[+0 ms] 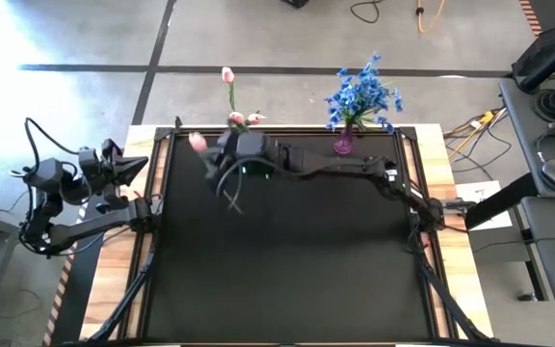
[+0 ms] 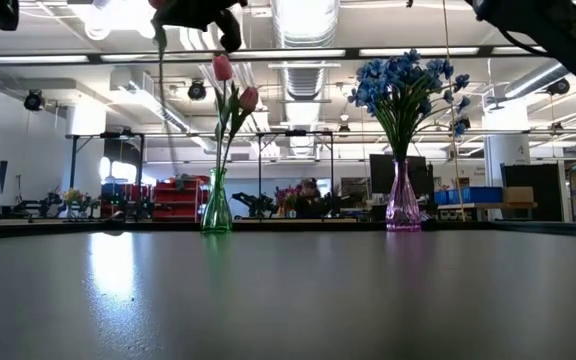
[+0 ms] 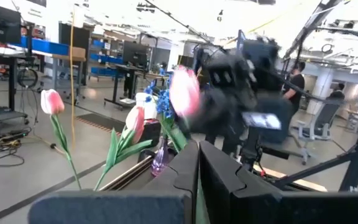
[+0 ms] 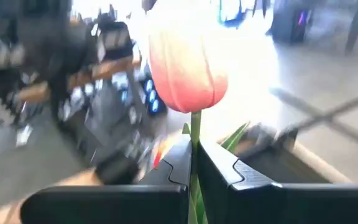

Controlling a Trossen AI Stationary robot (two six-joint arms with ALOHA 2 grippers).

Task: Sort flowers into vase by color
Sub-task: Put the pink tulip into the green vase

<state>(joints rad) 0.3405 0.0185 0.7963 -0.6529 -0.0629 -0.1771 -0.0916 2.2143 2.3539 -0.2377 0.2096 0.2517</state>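
Just beside the green vase (image 2: 216,212) at the table's (image 1: 287,280) far edge, the right gripper (image 4: 194,163) is pinching the stem of a pink tulip (image 4: 186,65), its fingers pressed together on the stem just below the blossom. From above, that blossom (image 1: 198,142) shows on the side of the green vase away from the pink vase (image 1: 343,145), with the stem trailing back under the wrist. Three pink tulips (image 2: 234,84) already stand in the green vase; the blue flowers (image 1: 362,93) fill the pink vase, well apart from it along the same edge. So the step in hand is carrying a pink tulip to join its own colour. The next move probably calls for tipping the stem upright, bringing its lower end over the green vase's narrow mouth, and lowering before release; the stem's end is hard to make out. The left gripper (image 3: 197,180), pressed shut on nothing, waits off the table's side, far from the green vase.
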